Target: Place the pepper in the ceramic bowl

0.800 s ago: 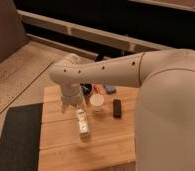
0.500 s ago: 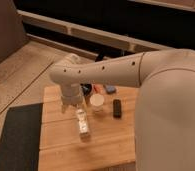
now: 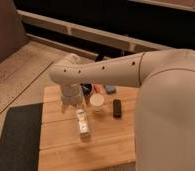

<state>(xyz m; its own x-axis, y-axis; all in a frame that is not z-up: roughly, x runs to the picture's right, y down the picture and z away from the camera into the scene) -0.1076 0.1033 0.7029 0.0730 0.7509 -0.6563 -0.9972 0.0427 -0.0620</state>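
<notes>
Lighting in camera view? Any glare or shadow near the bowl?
Camera view: warm, even light on the table, no hard glare; the background is dark. The arm covers part of the bowl, which reads nearly black. The tool hangs over the table, image-left of the cup.

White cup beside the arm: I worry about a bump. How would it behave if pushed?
The white cup is small and stands upright, so it is probably light and would slide on the wooden table or tip. Its round wall suggests it would roll if toppled. The gripper hangs close beside it, over the table.
</notes>
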